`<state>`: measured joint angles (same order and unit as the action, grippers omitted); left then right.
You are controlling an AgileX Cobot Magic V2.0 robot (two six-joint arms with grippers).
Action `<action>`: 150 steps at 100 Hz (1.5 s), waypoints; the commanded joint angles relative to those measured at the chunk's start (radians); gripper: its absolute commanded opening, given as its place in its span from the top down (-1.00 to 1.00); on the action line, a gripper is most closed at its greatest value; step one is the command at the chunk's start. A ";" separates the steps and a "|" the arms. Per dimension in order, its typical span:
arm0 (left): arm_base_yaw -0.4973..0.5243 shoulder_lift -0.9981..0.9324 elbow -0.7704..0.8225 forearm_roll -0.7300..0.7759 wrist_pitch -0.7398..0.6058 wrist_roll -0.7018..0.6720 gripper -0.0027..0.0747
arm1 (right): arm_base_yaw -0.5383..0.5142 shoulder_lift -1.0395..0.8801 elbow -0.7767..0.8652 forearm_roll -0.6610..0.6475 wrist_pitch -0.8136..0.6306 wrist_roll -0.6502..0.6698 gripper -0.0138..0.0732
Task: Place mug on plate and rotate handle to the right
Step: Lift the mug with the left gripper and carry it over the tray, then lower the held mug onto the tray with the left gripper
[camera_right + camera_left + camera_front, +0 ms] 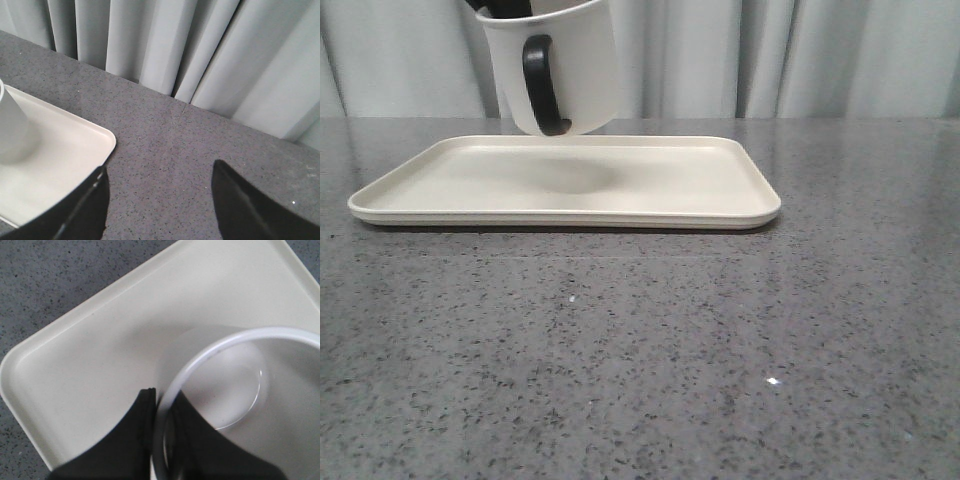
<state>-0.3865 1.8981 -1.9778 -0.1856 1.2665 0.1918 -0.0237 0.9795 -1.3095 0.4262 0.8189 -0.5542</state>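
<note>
A white mug (570,70) hangs tilted just above the cream plate (700,185), over its middle-left part, casting a soft shadow below it. The mug's black handle (542,85) faces the front camera, slightly to the left. My left gripper (162,405) is shut on the mug's rim (235,337), one finger inside and one outside the wall. In the front view only a dark bit of this gripper (500,8) shows at the mug's mouth. The right gripper (159,187) is open over bare table beside the plate's corner (97,137), holding nothing. It does not show in the front view.
The grey speckled table (650,350) stretches wide in front of the plate. Pale curtains (800,55) hang close behind the table's far edge.
</note>
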 commanded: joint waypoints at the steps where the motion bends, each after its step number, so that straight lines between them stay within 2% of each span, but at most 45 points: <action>1: -0.011 -0.037 -0.031 -0.028 -0.003 -0.013 0.98 | 0.002 -0.005 -0.035 0.011 -0.062 -0.008 -0.37; 38: -0.011 -0.026 0.034 -0.044 -0.003 -0.018 0.98 | 0.002 -0.005 -0.035 0.011 -0.065 -0.008 -0.37; 150: -0.011 -0.023 0.049 -0.061 -0.003 -0.034 0.98 | 0.002 -0.005 -0.035 0.011 -0.064 -0.008 -0.37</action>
<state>-0.3882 1.9297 -1.9162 -0.2299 1.2539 0.1662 -0.0237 0.9795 -1.3095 0.4256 0.8189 -0.5542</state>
